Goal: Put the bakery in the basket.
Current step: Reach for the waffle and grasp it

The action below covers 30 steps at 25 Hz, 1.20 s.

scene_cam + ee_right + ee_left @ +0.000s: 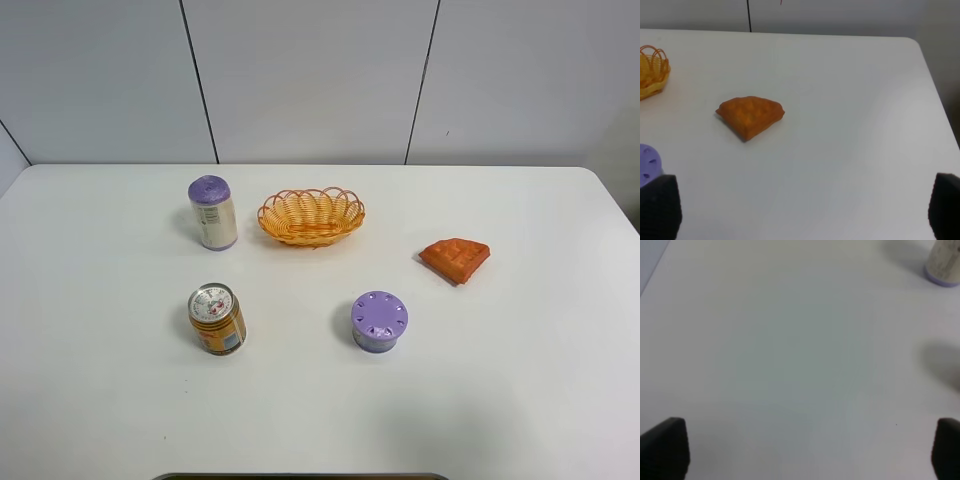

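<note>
The bakery, a flat orange-brown waffle wedge [456,258], lies on the white table right of centre; it also shows in the right wrist view [750,116]. The orange-yellow woven basket [311,216] stands empty at the back centre, and its rim shows at the edge of the right wrist view [651,71]. Neither arm shows in the exterior high view. My left gripper [800,450] is open over bare table, its fingertips [665,446] wide apart. My right gripper [800,212] is open and empty, some way short of the waffle.
A white can with a purple top [213,212] stands left of the basket; its base shows in the left wrist view [943,262]. An orange can [217,319] stands front left. A purple round lidded container [379,321] stands front centre, also in the right wrist view [648,164].
</note>
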Tool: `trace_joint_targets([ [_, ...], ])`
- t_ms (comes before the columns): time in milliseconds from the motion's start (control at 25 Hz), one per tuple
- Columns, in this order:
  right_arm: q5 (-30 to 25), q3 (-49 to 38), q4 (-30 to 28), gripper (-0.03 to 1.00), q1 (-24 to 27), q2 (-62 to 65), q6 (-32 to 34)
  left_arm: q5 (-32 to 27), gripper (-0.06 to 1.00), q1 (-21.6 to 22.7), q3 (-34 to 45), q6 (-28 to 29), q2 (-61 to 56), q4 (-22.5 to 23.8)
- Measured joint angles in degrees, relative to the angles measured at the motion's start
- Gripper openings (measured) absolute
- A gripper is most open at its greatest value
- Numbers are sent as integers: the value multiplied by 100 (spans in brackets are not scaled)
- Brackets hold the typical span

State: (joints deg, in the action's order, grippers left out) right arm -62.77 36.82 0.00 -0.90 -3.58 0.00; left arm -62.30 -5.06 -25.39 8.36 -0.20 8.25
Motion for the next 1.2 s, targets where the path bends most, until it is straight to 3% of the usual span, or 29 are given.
trace_joint_targets([
  [240, 191, 608, -116, 99, 0, -1160, -286, 0, 99, 0, 0, 0, 0, 1],
  [600, 409, 1736, -104, 99, 0, -3271, -1407, 0, 99, 0, 0, 0, 0, 6],
  [920, 408, 2677, -78, 99, -163, -5156, -2032, 0, 99, 0, 0, 0, 0, 11],
  [1200, 94, 3604, -78, 99, -225, -6859, -2611, 0, 99, 0, 0, 0, 0, 16],
])
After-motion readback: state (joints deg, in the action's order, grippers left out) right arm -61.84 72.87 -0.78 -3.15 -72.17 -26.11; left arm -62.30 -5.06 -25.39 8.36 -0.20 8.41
